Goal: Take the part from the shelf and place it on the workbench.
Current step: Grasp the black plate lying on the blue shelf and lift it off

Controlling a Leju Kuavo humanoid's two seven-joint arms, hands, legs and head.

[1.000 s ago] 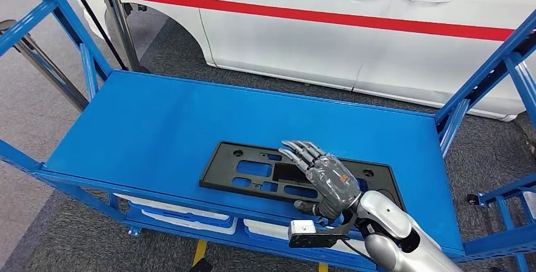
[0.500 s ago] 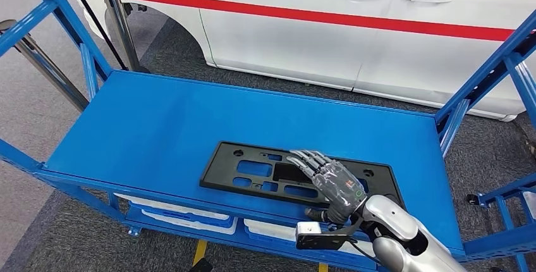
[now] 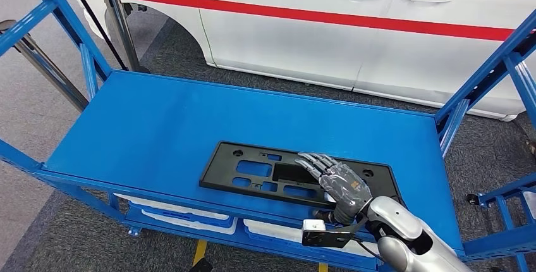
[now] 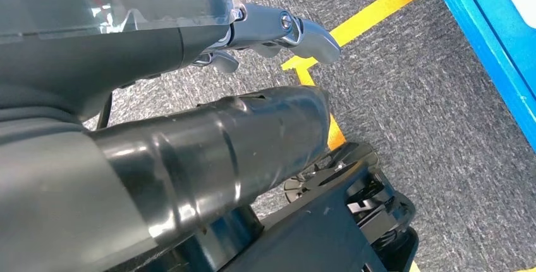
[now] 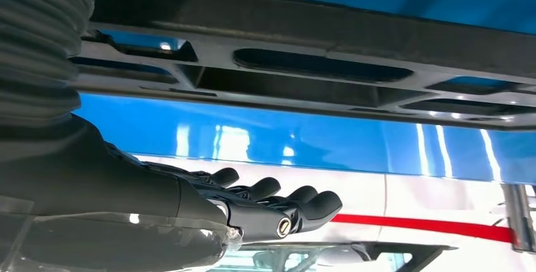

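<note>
Blue metal shelf (image 3: 158,120) fills the head view, w/ grey carpet below and a white car (image 3: 354,25) w/ a red stripe parked behind it. Flat black part (image 3: 253,172), a long plate w/ rectangular cutouts, lies on the shelf top near the front edge, right of centre. Right hand (image 3: 338,186) reaches over the part's right portion, fingers extended and a bit apart, holding nothing; whether the fingertips touch the plastic is hard to tell from above. Right wrist view shows the fingers (image 5: 297,205) straight, w/ the part (image 5: 316,63) just beside them. Left hand (image 4: 278,28) hangs by the floor near a yellow line (image 4: 373,12), fingers loosely extended, nothing in it.
</note>
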